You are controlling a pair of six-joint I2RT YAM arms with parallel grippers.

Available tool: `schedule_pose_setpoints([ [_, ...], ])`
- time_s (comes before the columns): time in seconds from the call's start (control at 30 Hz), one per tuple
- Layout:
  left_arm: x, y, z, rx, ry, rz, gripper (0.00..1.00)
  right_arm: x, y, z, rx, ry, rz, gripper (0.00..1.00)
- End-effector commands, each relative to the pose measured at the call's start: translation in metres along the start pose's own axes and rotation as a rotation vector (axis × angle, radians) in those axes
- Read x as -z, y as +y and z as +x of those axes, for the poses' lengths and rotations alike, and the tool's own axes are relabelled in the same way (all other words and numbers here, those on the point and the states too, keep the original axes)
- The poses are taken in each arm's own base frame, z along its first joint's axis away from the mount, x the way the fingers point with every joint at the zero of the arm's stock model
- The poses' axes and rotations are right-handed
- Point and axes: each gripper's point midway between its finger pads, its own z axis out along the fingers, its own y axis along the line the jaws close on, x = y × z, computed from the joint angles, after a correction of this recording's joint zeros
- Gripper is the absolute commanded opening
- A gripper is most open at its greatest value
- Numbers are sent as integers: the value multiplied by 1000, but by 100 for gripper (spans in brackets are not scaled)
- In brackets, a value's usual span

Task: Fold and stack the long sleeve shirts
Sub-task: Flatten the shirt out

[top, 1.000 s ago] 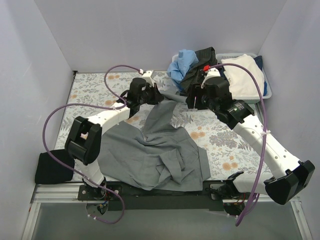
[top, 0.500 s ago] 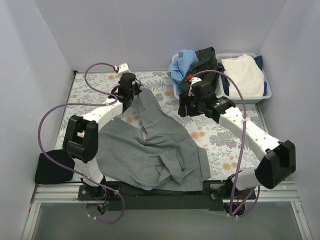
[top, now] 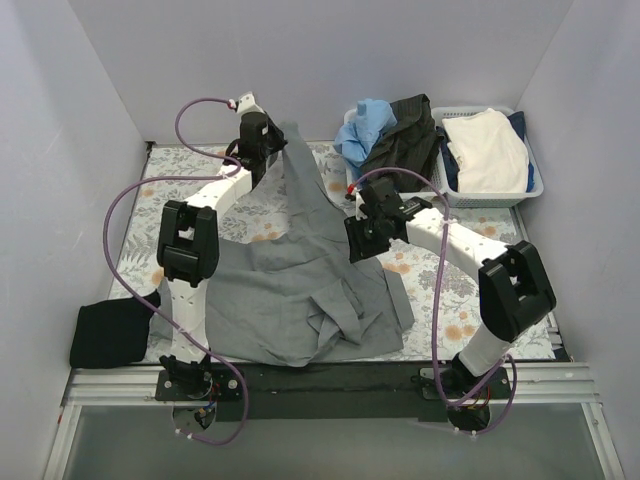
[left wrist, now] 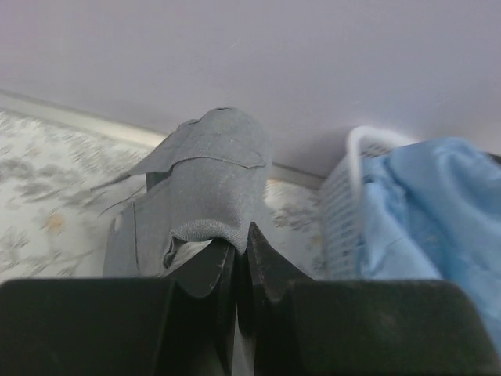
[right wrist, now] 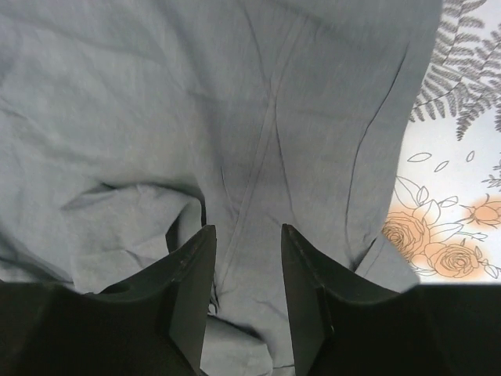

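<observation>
The large mid-grey shirt (top: 300, 280) lies rumpled across the middle of the floral table, one end drawn up toward the back wall. My left gripper (top: 275, 140) is shut on that end, seen in the left wrist view as grey cloth (left wrist: 207, 188) pinched between the fingers (left wrist: 243, 239). My right gripper (top: 352, 245) is open and hovers just over the shirt's right part; in the right wrist view grey cloth (right wrist: 250, 117) fills the gap between the fingers (right wrist: 246, 235). A folded black shirt (top: 108, 332) lies at the table's front left corner.
A white lattice basket (top: 500, 190) at the back right holds a cream cloth (top: 488, 145). A blue cloth (top: 362, 125) and a dark garment (top: 405, 130) hang over the basket beside it. Walls close in at the back and both sides.
My left gripper has carried the shirt's end from the table's middle up toward the back wall, stretching the cloth. My right gripper has moved forward and left, onto the shirt.
</observation>
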Motion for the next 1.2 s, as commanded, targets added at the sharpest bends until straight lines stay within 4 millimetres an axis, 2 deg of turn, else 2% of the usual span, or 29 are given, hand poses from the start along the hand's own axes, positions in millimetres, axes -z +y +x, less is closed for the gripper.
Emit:
schedule_pose_setpoints([
  [0.0, -2, -58, -49, 32, -69, 233, 10, -9, 0, -4, 21, 20, 10, 47],
  [0.03, -2, -65, -46, 34, -48, 271, 11, -12, -1, -4, 21, 26, 10, 46],
  [0.07, -7, -65, -40, 34, -35, 280, 11, -14, -1, -8, 23, 24, 12, 46],
  [0.1, -7, -71, -49, 35, -53, 300, 11, -23, -4, -4, 20, 49, 18, 46],
  [0.23, -14, -87, -58, 42, -37, 397, 15, -42, -12, 4, -6, 105, 50, 37],
  [0.27, -16, -88, -62, 46, -33, 416, 20, -45, -17, 4, -22, 110, 77, 34],
  [0.3, -24, -84, -53, 48, -9, 415, 38, -49, -19, 8, -29, 122, 89, 34],
  [0.33, -22, -90, -63, 46, -12, 421, 55, -50, -22, 9, -31, 128, 100, 34],
  [0.4, -23, -87, -63, 22, -1, 401, 72, -54, -31, 15, -48, 148, 148, 34],
  [0.43, -22, -79, -56, 13, 26, 365, 76, -55, -35, 16, -54, 153, 164, 34],
  [0.5, -20, -59, -54, -5, 22, 290, 82, -56, -45, 21, -89, 164, 210, 34],
  [0.53, -9, -44, -40, -9, 73, 235, 84, -57, -49, 26, -106, 174, 224, 34],
  [0.57, -4, -33, -37, -12, 84, 202, 84, -56, -58, 26, -123, 172, 251, 34],
  [0.6, 3, -22, -39, -18, 78, 152, 85, -55, -62, 29, -137, 178, 269, 34],
  [0.63, 19, -18, -43, -23, 86, 125, 86, -54, -67, 34, -155, 184, 289, 34],
  [0.67, 28, 2, -23, -40, 134, 70, 86, -51, -76, 34, -174, 174, 319, 34],
  [0.73, 45, 33, -10, -73, 157, -49, 86, -48, -84, 42, -203, 188, 347, 34],
  [0.77, 62, 49, -3, -91, 173, -94, 86, -44, -91, 43, -219, 186, 362, 34],
  [0.87, 86, 95, 2, -138, 180, -246, 89, -39, -96, 50, -236, 191, 368, 34],
  [0.93, 96, 117, 3, -122, 201, -291, 89, -38, -96, 54, -243, 195, 367, 34],
  [1.0, 112, 125, 10, -118, 237, -295, 89, -37, -96, 60, -251, 206, 365, 35],
  [1.1, 141, 134, 41, -94, 345, -301, 89, -38, -97, 70, -267, 234, 362, 35],
  [1.17, 168, 153, 79, -66, 446, -358, 88, -36, -97, 76, -272, 241, 357, 35],
])
